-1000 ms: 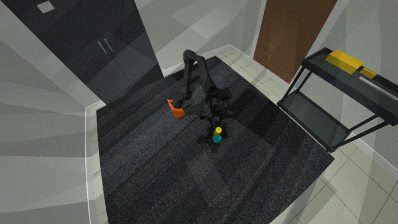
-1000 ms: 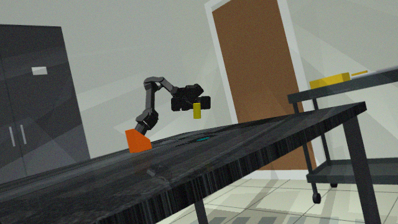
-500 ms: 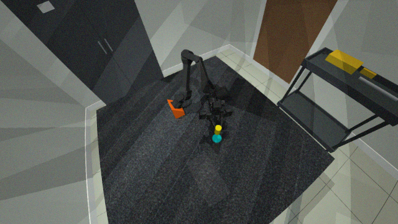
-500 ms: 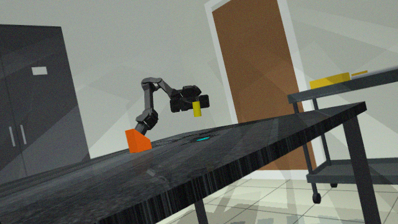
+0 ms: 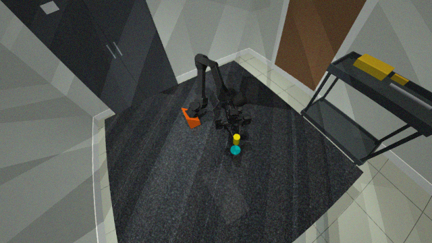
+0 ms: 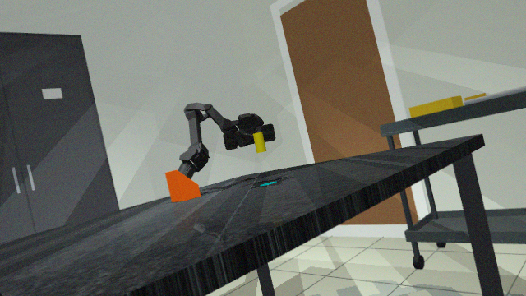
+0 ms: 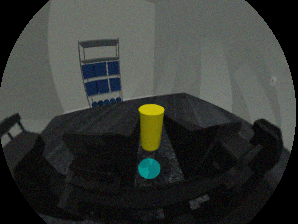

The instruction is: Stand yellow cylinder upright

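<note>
Yellow plastic-looking tall cylinder (image 5: 236,139) (image 6: 260,142) (image 7: 151,128), one. Top view: held upright or nearly so, drawn beside the flat cyan circle (image 5: 235,150) (image 6: 269,183) (image 7: 149,169), which lies inward from every edge of the dark table (image 5: 189,189) (image 6: 370,181) (image 7: 185,106), nearer the corner towards the brown door (image 5: 314,40) (image 6: 333,82) than the right-hand corner by the cart. Dark grey two-tier cart (image 5: 347,80) (image 6: 444,117), beyond the right-hand edge: upper tray bears a large yellow box (image 5: 374,67) (image 6: 436,107), a smaller yellow block (image 5: 399,79) (image 6: 475,97) and a pale rod (image 5: 410,96). Box contents not visible.

Exterior view: cylinder in the air, well above table and circle, its lean matching the door frame's, hence judged upright. Black parallel-jaw gripper (image 5: 235,133) (image 6: 258,132) (image 7: 152,116): fingers partly open, closed upon the cylinder. Done: grasping, lifting, apparently turning upright. Outstanding: centring, lowering, release, withdrawal.

Wrist view: cylinder between the fingers; circle visible below it, so alignment cannot be certified from here. Grey metal shelf rack (image 7: 98,43), beyond the far table edge: rows of blue bins (image 7: 101,69), interiors not visible.
</note>
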`<state>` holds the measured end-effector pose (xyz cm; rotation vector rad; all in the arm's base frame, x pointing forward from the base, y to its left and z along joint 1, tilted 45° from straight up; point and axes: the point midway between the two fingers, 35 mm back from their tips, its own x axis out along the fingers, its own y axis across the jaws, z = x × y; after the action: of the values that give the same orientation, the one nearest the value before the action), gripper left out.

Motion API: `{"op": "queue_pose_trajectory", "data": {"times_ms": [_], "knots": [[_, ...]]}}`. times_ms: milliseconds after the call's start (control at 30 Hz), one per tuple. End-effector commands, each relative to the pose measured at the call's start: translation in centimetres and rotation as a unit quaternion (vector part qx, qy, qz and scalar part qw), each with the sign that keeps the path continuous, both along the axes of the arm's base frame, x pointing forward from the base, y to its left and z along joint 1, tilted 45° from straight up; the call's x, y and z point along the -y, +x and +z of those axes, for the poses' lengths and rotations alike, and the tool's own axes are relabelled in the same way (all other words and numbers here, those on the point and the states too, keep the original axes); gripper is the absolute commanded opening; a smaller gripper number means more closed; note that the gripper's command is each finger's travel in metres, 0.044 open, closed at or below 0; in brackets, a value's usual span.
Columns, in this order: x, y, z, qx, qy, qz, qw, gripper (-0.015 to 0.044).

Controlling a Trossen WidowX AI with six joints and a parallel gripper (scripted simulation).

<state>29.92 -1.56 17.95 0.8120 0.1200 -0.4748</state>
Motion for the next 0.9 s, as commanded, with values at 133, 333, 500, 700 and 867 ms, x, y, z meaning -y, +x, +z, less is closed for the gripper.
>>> {"op": "queue_pose_trajectory", "data": {"times_ms": [133, 333, 500, 700, 867], "knots": [[0.1, -0.1, -0.1, 0.003, 0.002, -0.005, 1.0, 0.0105], [0.1, -0.1, -0.1, 0.003, 0.002, -0.005, 1.0, 0.0105], [-0.8, 0.4, -1.1, 0.001, 0.003, -0.006, 1.0, 0.0105], [-2.1, 0.9, -2.4, 0.0, 0.005, -0.006, 1.0, 0.0105], [-3.3, 1.2, -3.6, 0.0, 0.005, -0.006, 1.0, 0.0105]]}}
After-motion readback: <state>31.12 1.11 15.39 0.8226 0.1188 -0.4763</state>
